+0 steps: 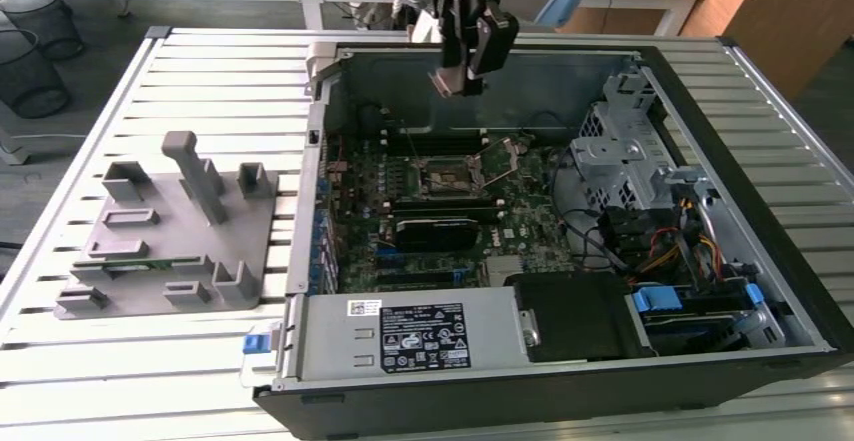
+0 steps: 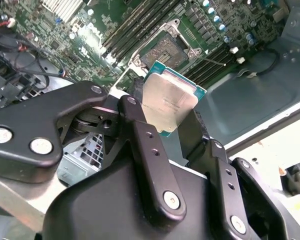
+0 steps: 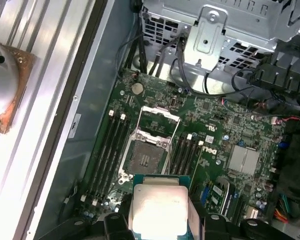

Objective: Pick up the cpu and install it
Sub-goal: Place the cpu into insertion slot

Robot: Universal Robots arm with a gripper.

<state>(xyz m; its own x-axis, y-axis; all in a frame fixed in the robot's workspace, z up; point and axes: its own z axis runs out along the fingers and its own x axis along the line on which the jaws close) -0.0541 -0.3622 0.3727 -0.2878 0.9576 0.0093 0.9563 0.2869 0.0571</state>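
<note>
Second wrist view shows the claw [image 2: 165, 125] pinching the cpu [image 2: 171, 95] by two opposite edges between its black fingers [image 2: 140, 125]. The cpu hangs in the air. Below the claw lies the open socket [image 2: 166, 50] on the green motherboard [image 2: 80, 45], inside the computer case [image 1: 534, 406].

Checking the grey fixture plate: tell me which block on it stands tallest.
The slim post toward the plate's middle; it rises well above the squat blocks around it.
</note>
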